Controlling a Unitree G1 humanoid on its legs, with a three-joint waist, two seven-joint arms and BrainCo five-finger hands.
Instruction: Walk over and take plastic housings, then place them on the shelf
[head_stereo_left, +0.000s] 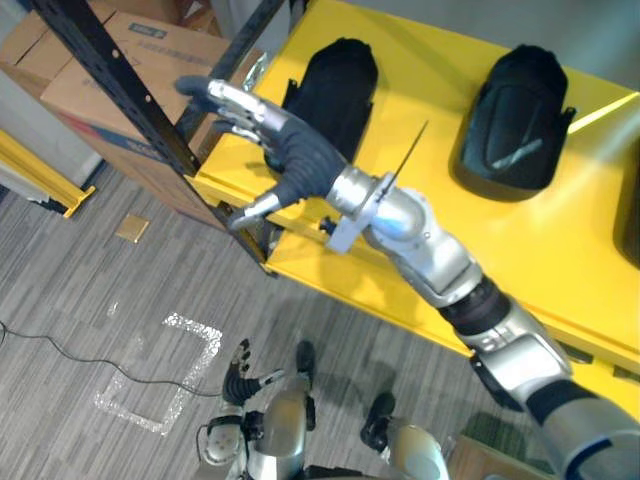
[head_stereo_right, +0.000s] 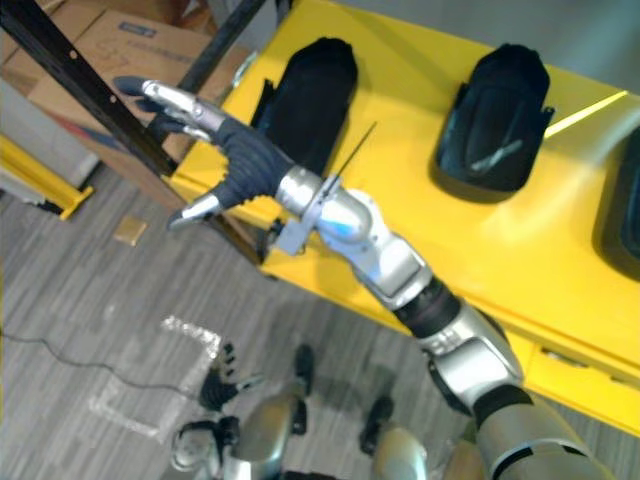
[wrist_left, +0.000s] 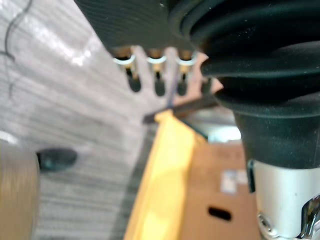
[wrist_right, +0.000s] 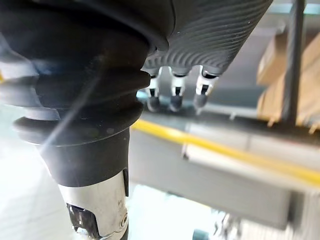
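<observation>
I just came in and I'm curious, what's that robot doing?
The robot holds its right hand, open and empty, over the corner of the yellow shelf, beside one black plastic housing. A second housing lies farther right on the shelf. Its left hand hangs open, low by the floor.

Bright light w/ glare streak on yellow shelf (head_stereo_left: 560, 250)

The right hand (head_stereo_left: 288, 145) has a dark ribbed cover (wrist_right: 215, 30) behind silver, dark-tipped fingers (head_stereo_left: 232, 98); the arm (head_stereo_left: 412, 228) is silver-grey, black-banded.
</observation>
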